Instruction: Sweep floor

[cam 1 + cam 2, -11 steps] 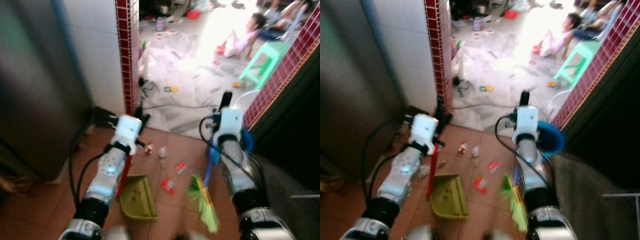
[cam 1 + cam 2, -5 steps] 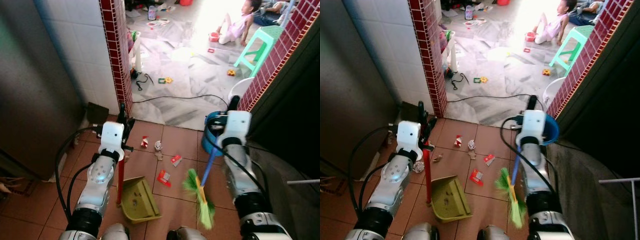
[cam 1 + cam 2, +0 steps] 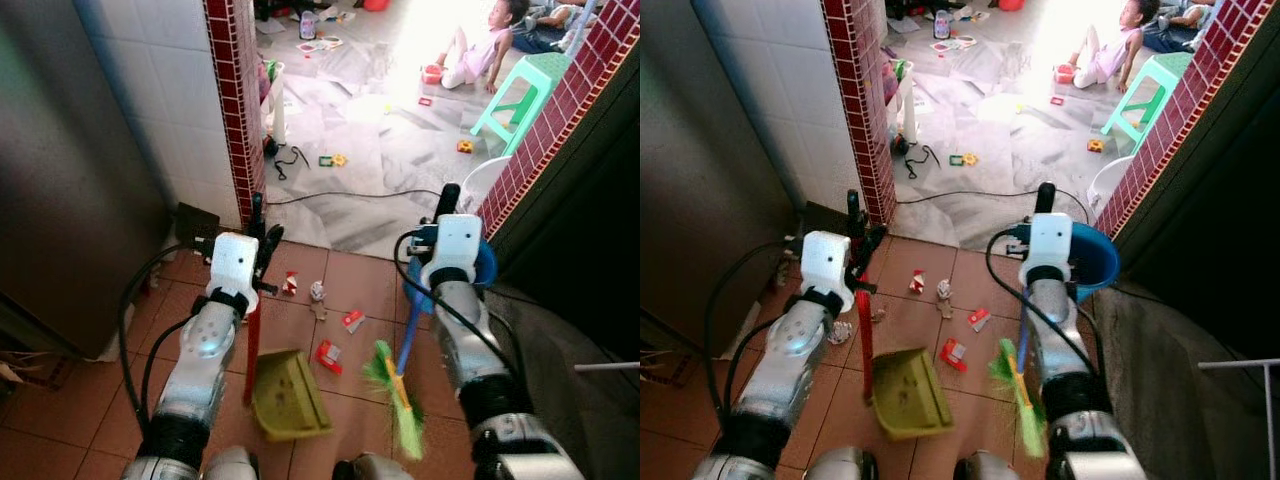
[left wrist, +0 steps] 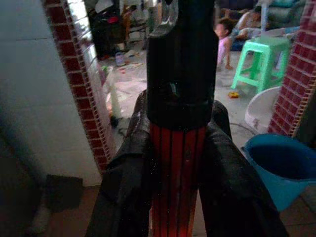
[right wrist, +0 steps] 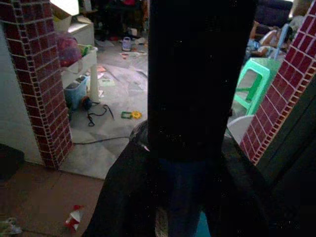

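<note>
The left tool grips the red-handled dustpan; the right tool grips the green broom. Scraps lie unswept on the tile floor, so sweeping appears barely begun.

Both arms are silver metal with dark joint rings. Black cables loop beside them. Each wrist carries a white block, with the left tool and right tool ending in black fingers.
</note>
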You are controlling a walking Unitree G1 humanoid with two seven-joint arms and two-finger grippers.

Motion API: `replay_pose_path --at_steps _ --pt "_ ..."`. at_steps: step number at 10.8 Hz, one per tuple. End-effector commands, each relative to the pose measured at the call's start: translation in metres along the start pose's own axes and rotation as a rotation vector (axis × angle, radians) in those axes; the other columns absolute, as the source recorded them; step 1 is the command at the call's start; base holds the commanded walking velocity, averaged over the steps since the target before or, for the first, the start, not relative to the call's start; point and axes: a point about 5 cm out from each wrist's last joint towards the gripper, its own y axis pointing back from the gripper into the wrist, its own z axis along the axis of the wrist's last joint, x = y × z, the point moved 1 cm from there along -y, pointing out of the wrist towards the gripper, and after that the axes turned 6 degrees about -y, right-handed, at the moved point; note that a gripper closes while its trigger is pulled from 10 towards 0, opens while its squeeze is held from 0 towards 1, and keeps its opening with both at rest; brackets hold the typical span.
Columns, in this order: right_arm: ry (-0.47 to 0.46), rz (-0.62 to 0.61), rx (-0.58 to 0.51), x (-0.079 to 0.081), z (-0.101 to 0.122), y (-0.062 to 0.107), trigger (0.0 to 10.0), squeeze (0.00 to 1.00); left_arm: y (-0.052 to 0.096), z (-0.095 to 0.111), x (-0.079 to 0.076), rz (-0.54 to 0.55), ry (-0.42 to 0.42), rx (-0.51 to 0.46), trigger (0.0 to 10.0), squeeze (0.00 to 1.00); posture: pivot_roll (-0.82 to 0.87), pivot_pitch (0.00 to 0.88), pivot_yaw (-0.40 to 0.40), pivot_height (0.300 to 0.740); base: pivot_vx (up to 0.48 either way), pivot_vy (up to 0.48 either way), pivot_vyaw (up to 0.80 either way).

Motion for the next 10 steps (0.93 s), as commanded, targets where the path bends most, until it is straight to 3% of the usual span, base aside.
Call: replay_pose_path --at_steps 1,4,6,10 --pt "0.005 0.021 -0.015 0.005 0.003 0.001 10.0 0.00 0.001 0.008 0.003 -0.007 -0.016 -0.031 10.0 0.00 0.03 0.055 -0.028 0.740 0.000 0.000 0.00" --pt "-0.019 -0.020 -0.015 -0.005 0.000 -0.001 10.0 0.00 0.002 -0.001 0.020 0.083 0.022 0.007 10.0 0.00 0.03 0.016 -0.022 0.740 0.000 0.000 0.00" --pt "-0.026 -0.050 -0.004 -0.016 0.002 -0.004 10.0 0.00 -0.002 0.001 0.022 0.105 0.045 0.010 10.0 0.00 0.03 0.020 -0.031 0.740 0.000 0.000 -0.65" --pt "-0.021 -0.013 -0.011 -0.008 0.003 -0.002 10.0 0.00 -0.006 0.006 0.016 0.106 0.059 -0.016 10.0 0.00 0.01 0.035 -0.047 0.740 0.000 0.432 0.00"
